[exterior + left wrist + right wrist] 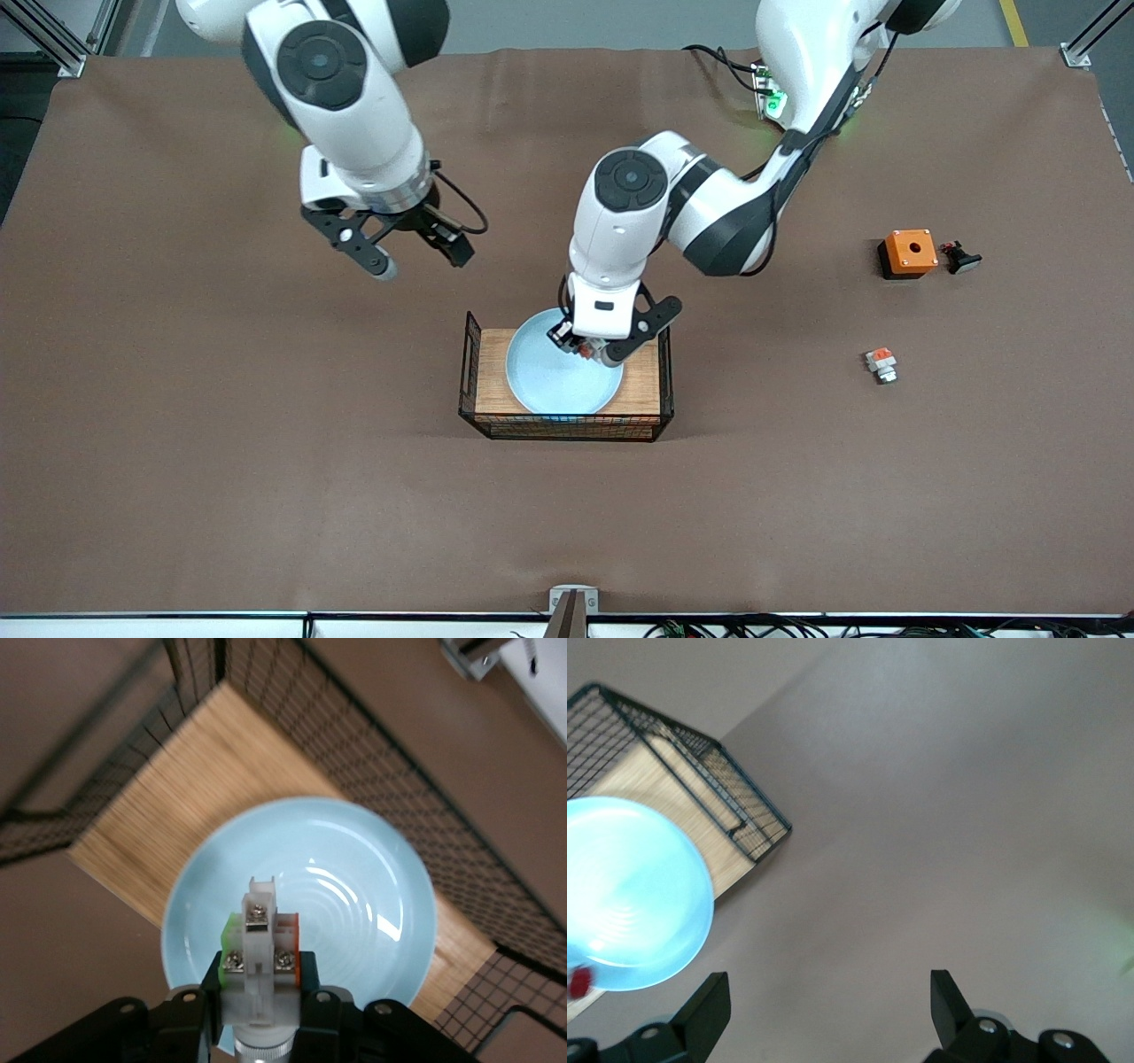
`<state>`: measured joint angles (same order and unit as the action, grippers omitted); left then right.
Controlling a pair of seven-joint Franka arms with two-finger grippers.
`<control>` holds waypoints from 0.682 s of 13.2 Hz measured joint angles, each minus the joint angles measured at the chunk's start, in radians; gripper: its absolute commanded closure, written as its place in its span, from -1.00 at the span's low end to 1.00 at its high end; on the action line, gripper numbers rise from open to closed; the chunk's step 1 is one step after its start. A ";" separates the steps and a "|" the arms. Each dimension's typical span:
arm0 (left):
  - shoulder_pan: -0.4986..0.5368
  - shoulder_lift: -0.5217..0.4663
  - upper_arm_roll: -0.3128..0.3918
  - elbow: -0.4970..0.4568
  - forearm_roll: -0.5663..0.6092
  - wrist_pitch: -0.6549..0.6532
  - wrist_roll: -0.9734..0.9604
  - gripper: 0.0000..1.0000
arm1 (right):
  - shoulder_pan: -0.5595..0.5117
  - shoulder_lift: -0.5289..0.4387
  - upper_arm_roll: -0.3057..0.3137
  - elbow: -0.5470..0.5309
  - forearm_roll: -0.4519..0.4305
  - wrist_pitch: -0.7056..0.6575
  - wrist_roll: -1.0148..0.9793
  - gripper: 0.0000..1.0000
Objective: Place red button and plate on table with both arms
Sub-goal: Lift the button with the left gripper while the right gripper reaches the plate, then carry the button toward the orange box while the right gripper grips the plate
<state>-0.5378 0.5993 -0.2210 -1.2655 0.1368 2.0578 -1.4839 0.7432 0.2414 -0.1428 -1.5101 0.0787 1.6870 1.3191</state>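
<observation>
Gripping the red button with the left gripper, jaws clamped tight on the switch block's sides, directly over the plate. Sitting in the wire basket on its wooden base, the plate, near the middle of the table. Hovering over bare table toward the right arm's end, the right gripper, jaws spread wide and holding nothing, moving.

For a clean step: lifting straight up until clear of the basket's mesh walls before travelling sideways, avoiding any snag on the wire rim. Keeping the grip firm, the block being small and likely to twist. Carrying toward open table, well apart from the orange box, the black knob and the stubby switch block. Lowering until touching before releasing.
</observation>
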 measured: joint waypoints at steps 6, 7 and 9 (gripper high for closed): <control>0.162 -0.196 0.001 0.001 -0.014 -0.185 0.242 1.00 | 0.081 0.107 0.000 -0.003 -0.001 0.182 0.352 -0.97; 0.189 -0.214 0.001 0.000 -0.026 -0.226 0.297 1.00 | 0.088 0.125 0.000 -0.003 -0.001 0.211 0.391 -0.97; 0.252 -0.240 0.001 -0.001 -0.056 -0.315 0.430 1.00 | 0.095 0.157 0.000 -0.002 -0.001 0.247 0.418 -0.97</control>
<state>-0.2856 0.3596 -0.2198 -1.2667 0.0804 1.7425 -1.0541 0.8386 0.3981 -0.1430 -1.5121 0.0774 1.9339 1.7375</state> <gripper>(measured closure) 0.661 0.013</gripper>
